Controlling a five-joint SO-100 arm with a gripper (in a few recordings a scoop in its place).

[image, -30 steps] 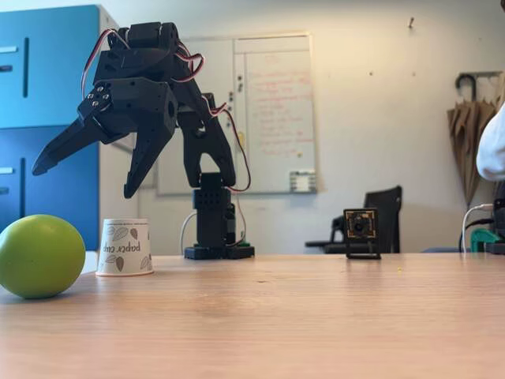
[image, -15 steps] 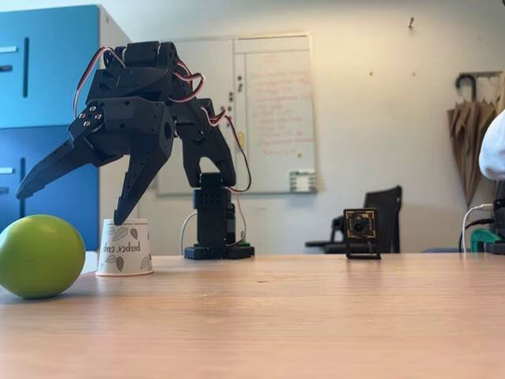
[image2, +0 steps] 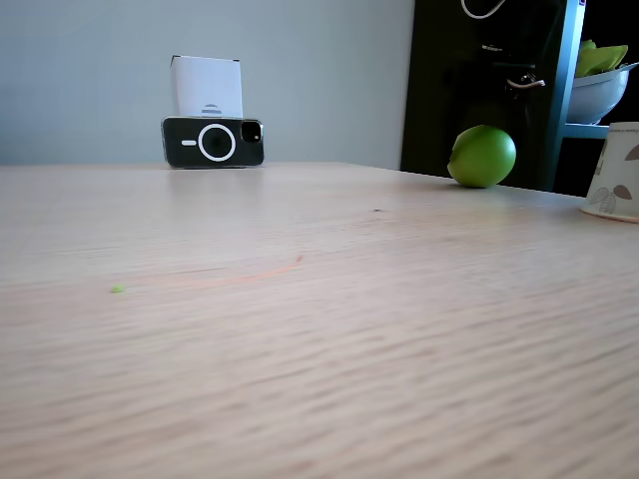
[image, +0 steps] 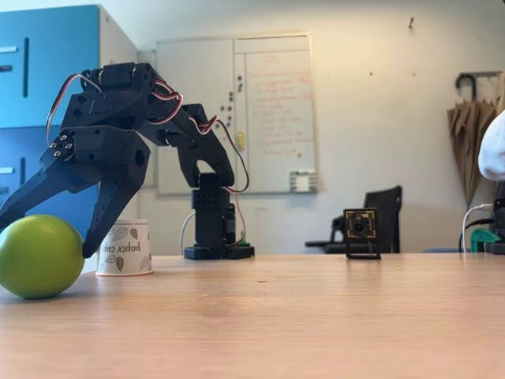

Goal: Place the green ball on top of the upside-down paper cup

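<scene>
The green ball (image: pixel 39 257) rests on the wooden table at the far left in a fixed view; it also sits near the table's far edge (image2: pixel 482 156). The upside-down paper cup (image: pixel 125 247) stands just right of the ball, rim down, and is cut off by the right edge in the other picture (image2: pixel 616 172). My black gripper (image: pixel 45 237) is open and low over the ball. One finger reaches down past the ball's left side. The other fingertip (image: pixel 89 251) hangs between ball and cup. Whether the fingers touch the ball I cannot tell.
The arm's base (image: pixel 215 233) stands behind the cup. A small black camera (image: pixel 361 230) sits mid-table at the back. A phone (image2: pixel 213 141) leans on a white box at the far edge. A person's sleeve (image: pixel 492 146) shows at the right.
The open gripper has come down and to the left, from above the cup to around the ball. Ball and cup have not moved.
</scene>
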